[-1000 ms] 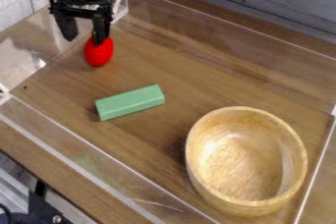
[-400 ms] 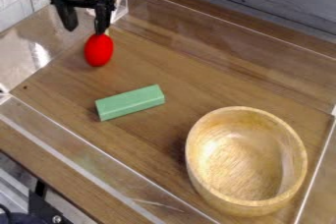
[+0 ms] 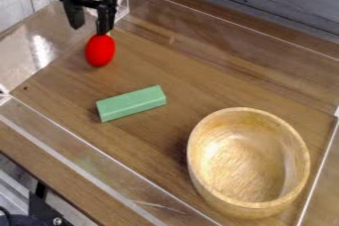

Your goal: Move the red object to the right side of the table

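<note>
The red object (image 3: pixel 99 50), a small glossy rounded toy, rests on the wood-grain table (image 3: pixel 225 81) near the far left corner. My black gripper (image 3: pixel 90 17) hangs just behind and above it, pointing down, its two fingers spread open with nothing between them. Its right fingertip reaches down to the top of the toy, with no clear gap between them.
A green rectangular block (image 3: pixel 131 103) lies mid-table, in front of the toy. A large wooden bowl (image 3: pixel 249 161) fills the near right corner. Low clear acrylic walls (image 3: pixel 225 22) border the tabletop on all sides.
The gripper has shifted toward the back of the table, away from the red object, and rolled slightly. It stayed open. The toy, block and bowl have not moved.
</note>
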`<state>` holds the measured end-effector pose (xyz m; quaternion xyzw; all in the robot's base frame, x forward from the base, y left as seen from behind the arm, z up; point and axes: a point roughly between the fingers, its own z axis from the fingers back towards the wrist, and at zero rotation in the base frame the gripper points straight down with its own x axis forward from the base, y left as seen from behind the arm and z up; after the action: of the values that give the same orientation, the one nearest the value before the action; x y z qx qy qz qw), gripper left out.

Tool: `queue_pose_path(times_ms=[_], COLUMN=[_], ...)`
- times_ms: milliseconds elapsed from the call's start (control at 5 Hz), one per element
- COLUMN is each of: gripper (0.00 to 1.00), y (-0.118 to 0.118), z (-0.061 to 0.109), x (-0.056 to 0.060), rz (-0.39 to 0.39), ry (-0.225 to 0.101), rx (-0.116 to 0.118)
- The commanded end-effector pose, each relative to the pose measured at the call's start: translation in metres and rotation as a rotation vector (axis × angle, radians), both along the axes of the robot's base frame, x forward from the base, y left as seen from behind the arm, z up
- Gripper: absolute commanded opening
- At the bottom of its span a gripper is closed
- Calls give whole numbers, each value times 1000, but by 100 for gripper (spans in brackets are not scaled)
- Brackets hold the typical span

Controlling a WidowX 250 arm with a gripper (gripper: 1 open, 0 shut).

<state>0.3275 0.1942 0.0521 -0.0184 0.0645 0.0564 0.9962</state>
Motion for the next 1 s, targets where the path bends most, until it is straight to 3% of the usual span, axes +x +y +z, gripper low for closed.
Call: queue_pose_path(times_ms=[0,400,600,800], gripper=[100,100,100,0], y=[5,4,6,5], z=[12,6,2,-2], x=[15,12,16,12], rz=[-67,59,81,91], ry=[-38,-24,-18,-2], rx=[12,-52,-69,-67])
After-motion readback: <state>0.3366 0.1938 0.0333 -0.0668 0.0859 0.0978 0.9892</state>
